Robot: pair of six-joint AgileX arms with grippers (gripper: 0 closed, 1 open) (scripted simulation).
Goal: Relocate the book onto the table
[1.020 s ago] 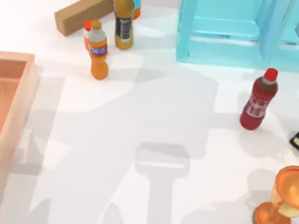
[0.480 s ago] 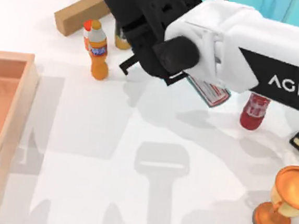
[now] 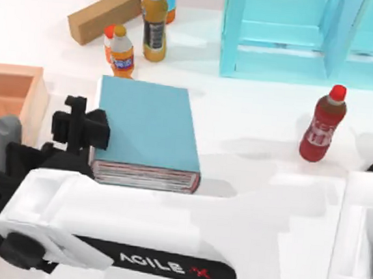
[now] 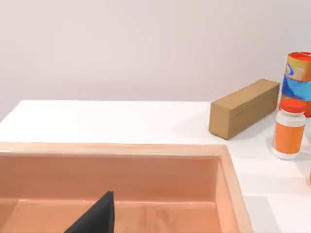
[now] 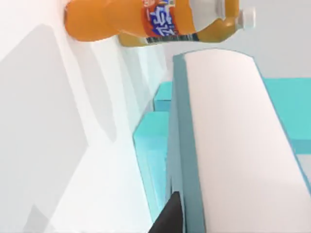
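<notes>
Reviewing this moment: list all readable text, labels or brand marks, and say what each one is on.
"AGILE X": printed on the black band of the right arm, low in the top view.
Orange bottle label: lettering too distorted to read.
Red bottle label: white marks, too small to read.
Tall amber bottle label: unreadable.
Book cover: no text visible.

The right arm [image 3: 132, 239] hides the table [image 3: 253, 119] beneath it, and the book [image 3: 144, 132] covers the orange bottle's [image 3: 121, 52] base.
</notes>
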